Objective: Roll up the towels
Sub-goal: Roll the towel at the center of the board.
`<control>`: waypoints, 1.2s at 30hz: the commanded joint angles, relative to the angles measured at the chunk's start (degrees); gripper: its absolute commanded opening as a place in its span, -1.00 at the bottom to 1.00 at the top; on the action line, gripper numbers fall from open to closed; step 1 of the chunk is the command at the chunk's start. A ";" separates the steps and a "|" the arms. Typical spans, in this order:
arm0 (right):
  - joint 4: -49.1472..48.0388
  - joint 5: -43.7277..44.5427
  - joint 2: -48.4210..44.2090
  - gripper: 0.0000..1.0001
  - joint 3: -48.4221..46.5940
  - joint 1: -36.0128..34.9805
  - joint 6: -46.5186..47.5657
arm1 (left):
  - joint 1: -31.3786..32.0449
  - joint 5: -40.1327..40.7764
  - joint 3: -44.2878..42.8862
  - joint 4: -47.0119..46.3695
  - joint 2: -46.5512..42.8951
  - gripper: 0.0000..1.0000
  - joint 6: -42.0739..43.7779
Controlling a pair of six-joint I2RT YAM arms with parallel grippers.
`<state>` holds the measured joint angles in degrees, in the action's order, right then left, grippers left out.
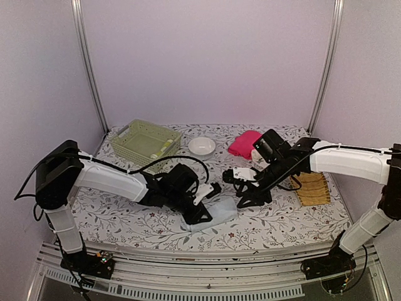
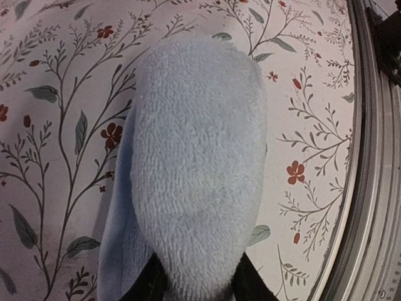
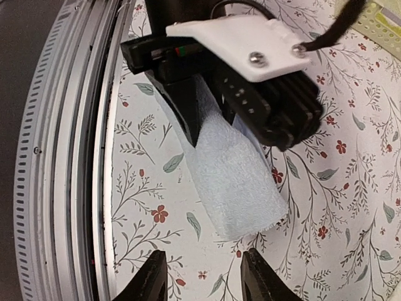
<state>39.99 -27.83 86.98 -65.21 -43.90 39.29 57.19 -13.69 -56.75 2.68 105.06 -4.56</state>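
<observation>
A pale blue towel [image 1: 220, 211] lies folded in a strip near the table's front middle. My left gripper [image 1: 199, 213] is shut on one end of it. In the left wrist view the fluffy blue strip [image 2: 197, 169] fills the gap between my black fingertips [image 2: 147, 285], so my left gripper [image 2: 197, 285] clamps it from both sides. My right gripper [image 1: 245, 200] hovers just right of the strip's free end, open and holding nothing. Its wrist view shows the towel [image 3: 235, 179] ahead of my right gripper [image 3: 203, 279], apart from it. A pink towel [image 1: 243, 143] lies at the back.
A pale green basket [image 1: 146, 141] stands at the back left with a white bowl [image 1: 202, 146] beside it. A yellow slatted tray [image 1: 312, 188] lies at the right. The table's metal front rail [image 3: 75, 157] runs close to the folded towel.
</observation>
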 commanded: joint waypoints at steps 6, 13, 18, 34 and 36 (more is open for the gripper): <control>-15.05 12.59 4.28 0.02 4.85 -7.42 2.35 | -4.71 -9.81 0.59 4.29 2.30 -0.53 -4.01; -20.65 14.01 10.35 0.08 4.87 -9.40 4.91 | -6.07 -12.90 0.43 3.68 2.52 -0.54 -4.54; -23.84 15.45 15.16 0.09 5.27 -9.63 7.29 | -6.67 -15.47 0.26 3.69 2.65 -0.55 -4.09; -15.60 12.27 24.75 -0.60 1.45 -9.83 9.58 | -11.14 -18.64 -1.10 4.81 1.52 -0.04 -4.72; -11.86 10.65 25.71 -0.66 -0.14 -9.77 9.17 | -11.14 -16.88 0.03 4.65 -1.25 0.05 -4.89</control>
<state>16.21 -14.52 107.22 -64.62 -53.23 48.75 46.65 -34.20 -58.30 5.93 108.27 -9.45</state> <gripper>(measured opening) 0.231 0.491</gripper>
